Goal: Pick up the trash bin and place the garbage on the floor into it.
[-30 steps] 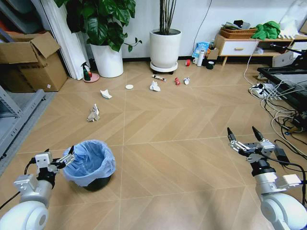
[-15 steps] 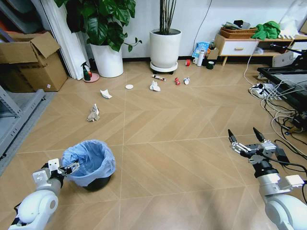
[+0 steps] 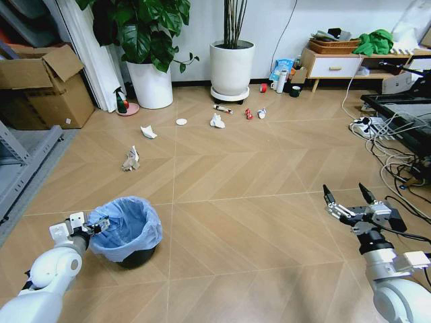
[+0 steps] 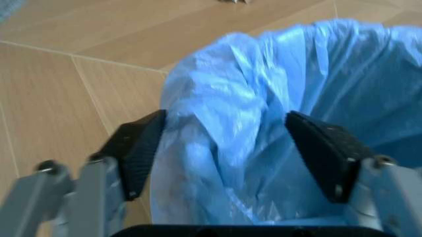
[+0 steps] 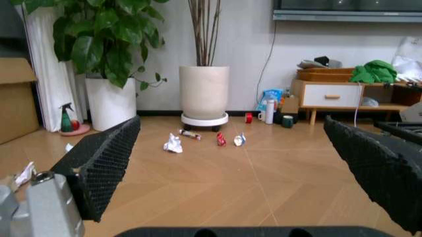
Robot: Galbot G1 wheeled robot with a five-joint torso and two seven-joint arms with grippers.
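The left gripper (image 3: 98,225) stands spread at the trash bin's (image 3: 128,231) near rim, blue liner between its pads (image 4: 135,148). The garbage (image 3: 217,121) lies scattered well beyond, by the plant pots (image 3: 231,67). The right gripper (image 3: 348,204) hovers wide apart over bare floor.

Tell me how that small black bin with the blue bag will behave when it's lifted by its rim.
The small round black bin with crinkly blue plastic liner looks empty, so probably light. Its liner may slip or bunch between the left hand's pads. Lifted one-sided, it could tilt.
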